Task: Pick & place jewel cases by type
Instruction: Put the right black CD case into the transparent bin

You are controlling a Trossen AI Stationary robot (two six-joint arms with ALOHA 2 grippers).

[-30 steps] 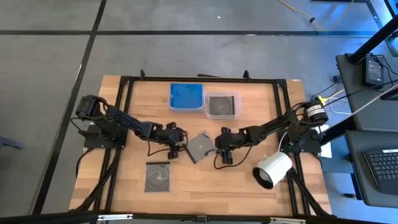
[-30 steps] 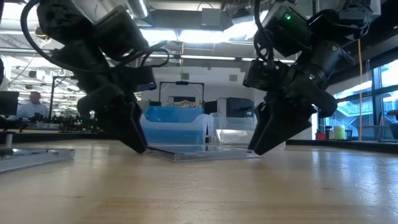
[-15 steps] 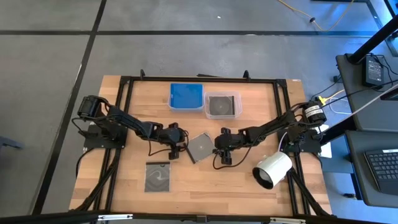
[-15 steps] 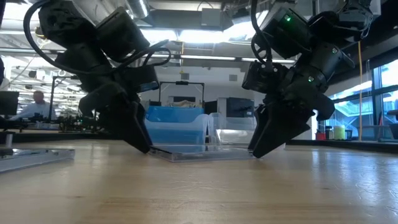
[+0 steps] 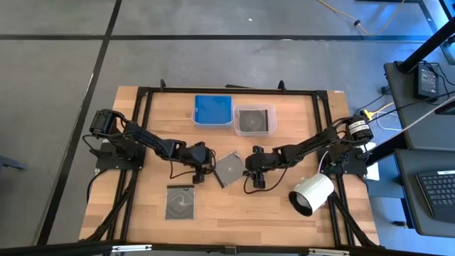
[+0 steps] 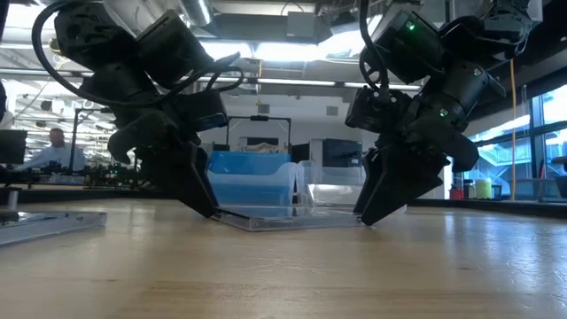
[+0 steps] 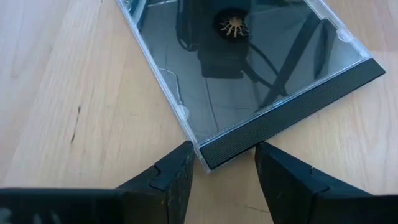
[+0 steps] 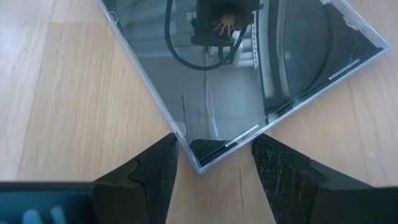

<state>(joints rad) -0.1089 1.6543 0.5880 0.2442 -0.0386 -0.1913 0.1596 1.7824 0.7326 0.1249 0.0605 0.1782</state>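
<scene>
My pale wooden table (image 6: pixel 292 275) carries a dark grey jewel case (image 5: pixel 229 168) lying flat and turned diamond-wise at its middle; its clear lid mirrors my wrists. My left fingers (image 7: pixel 180 177) straddle one corner, parted and not pinching; my right fingers (image 8: pixel 158 168) straddle the opposite corner likewise. A second jewel case (image 5: pixel 180 203) lies nearer. Beyond stand two tubs (image 5: pixel 234 114), then a lit workshop.
</scene>
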